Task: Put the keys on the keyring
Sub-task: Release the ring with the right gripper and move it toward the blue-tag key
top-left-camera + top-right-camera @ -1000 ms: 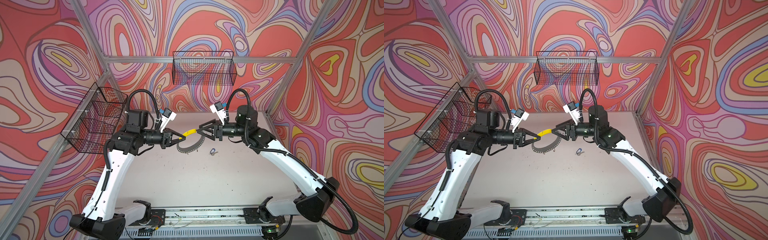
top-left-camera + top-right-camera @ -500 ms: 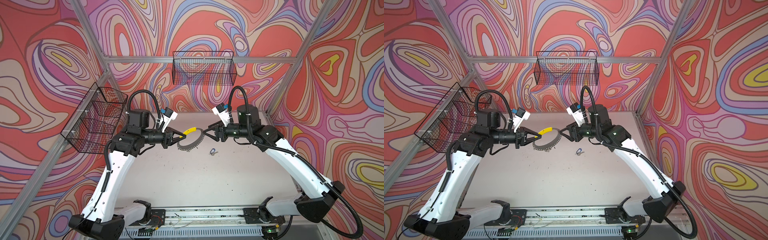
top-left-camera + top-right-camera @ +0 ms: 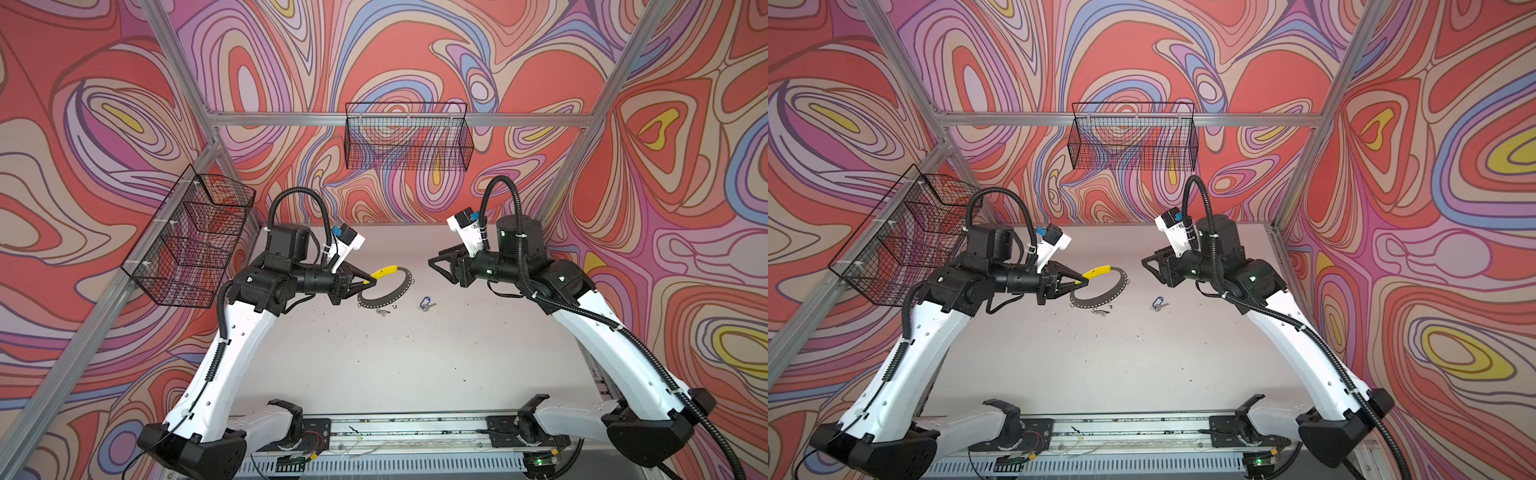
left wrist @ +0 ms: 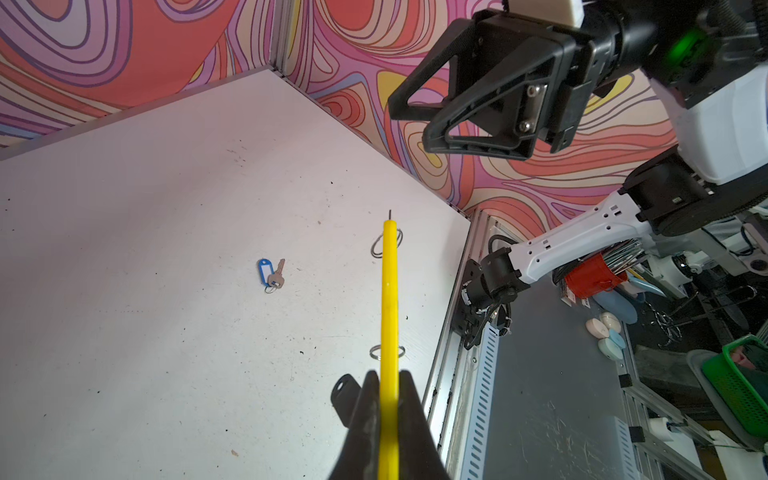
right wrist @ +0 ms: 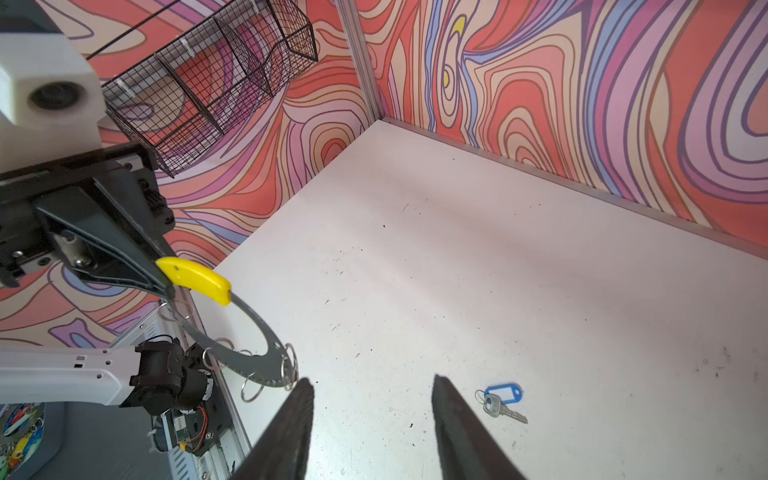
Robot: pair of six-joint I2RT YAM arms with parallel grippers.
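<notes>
The keyring (image 3: 388, 293) (image 3: 1105, 291) is a grey perforated hoop with a yellow segment (image 5: 195, 279) and small wire rings dangling from it. My left gripper (image 3: 371, 279) (image 3: 1083, 282) (image 4: 388, 376) is shut on the yellow segment and holds the hoop above the table. One of the keys, with a blue tag (image 3: 424, 303) (image 3: 1157, 303) (image 4: 269, 273) (image 5: 500, 397), lies on the table right of the hoop. A black tag (image 4: 344, 392) shows beside the left fingers; what it hangs from I cannot tell. My right gripper (image 3: 434, 258) (image 3: 1145, 262) (image 5: 372, 380) hangs open and empty, to the right of the hoop.
A black wire basket (image 3: 191, 245) hangs on the left wall and another (image 3: 409, 141) on the back wall. The white table (image 3: 374, 365) is walled on three sides. A metal rail (image 3: 395, 428) with both arm bases runs along its front edge.
My right gripper has drawn back to the right, away from the keyring, and its jaws have narrowed somewhat. The left gripper has kept its hold while the hoop has shifted a little.
</notes>
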